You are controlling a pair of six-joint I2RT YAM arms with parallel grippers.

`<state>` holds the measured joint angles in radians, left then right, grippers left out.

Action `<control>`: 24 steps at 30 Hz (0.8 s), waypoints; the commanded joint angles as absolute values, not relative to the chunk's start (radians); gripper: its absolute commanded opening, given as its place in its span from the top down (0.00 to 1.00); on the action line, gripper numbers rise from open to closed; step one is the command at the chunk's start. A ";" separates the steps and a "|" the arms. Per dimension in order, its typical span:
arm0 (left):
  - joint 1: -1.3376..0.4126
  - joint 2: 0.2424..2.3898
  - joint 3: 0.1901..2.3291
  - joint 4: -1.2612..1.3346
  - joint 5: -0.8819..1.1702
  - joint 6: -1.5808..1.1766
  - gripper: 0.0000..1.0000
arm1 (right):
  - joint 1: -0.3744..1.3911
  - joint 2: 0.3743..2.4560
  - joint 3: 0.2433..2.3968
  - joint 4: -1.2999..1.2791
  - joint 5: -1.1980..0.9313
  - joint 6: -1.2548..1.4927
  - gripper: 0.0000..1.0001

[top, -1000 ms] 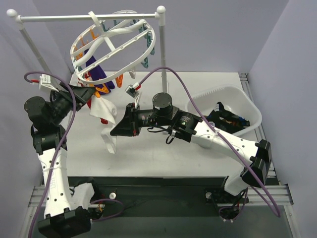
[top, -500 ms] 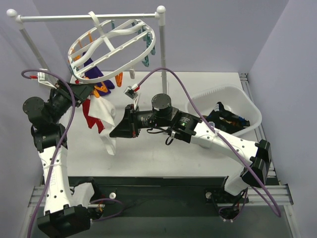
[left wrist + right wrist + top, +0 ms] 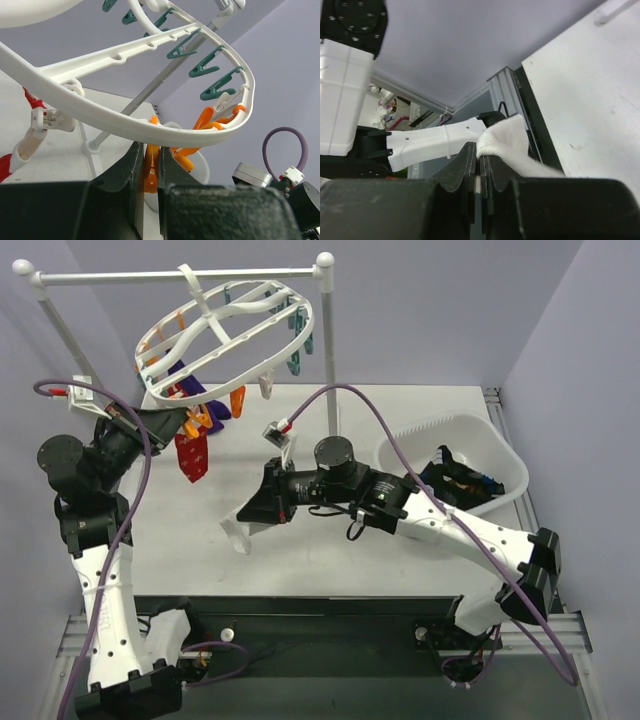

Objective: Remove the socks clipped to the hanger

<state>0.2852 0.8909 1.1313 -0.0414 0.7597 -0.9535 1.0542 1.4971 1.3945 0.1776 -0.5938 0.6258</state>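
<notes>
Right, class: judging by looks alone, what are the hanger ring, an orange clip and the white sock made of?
Probably moulded plastic: the hanger ring, smooth, faintly glossy white, and the orange clip, shiny, hard-edged. The white sock looks like soft knit fabric, matt, folding limply.

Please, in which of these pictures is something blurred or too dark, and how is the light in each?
Top external view: even, soft light, faint shadows, sharp. Left wrist view: the left gripper, shut on an orange clip, is dark and blurred; the hanger is in focus. Right wrist view: the right gripper is dark and soft; the white sock it grips is bright.
</notes>
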 commanded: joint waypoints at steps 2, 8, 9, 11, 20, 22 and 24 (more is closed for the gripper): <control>0.242 0.862 1.192 -0.141 0.695 -0.848 1.00 | 0.968 1.340 1.307 0.082 -0.460 0.589 1.00; 0.183 0.856 1.232 -0.222 0.623 -0.775 1.00 | 0.766 1.177 1.255 -0.284 -0.180 0.476 1.00; 0.176 0.854 1.232 -0.227 0.615 -0.772 1.00 | 0.718 1.158 1.247 -0.320 -0.158 0.466 1.00; 0.158 0.853 1.232 -0.230 0.600 -0.765 1.00 | 0.556 1.099 1.208 -0.394 -0.149 0.456 1.00; 0.069 0.851 1.209 -0.201 0.538 -0.770 1.00 | 0.095 1.117 1.161 -0.523 -0.210 0.305 0.78; 0.058 0.854 1.218 -0.206 0.532 -0.764 1.00 | 0.091 1.152 1.181 -0.543 -0.213 0.282 0.49; 0.058 0.856 1.221 -0.221 0.529 -0.758 1.00 | 0.097 1.160 1.186 -0.542 -0.233 0.279 0.35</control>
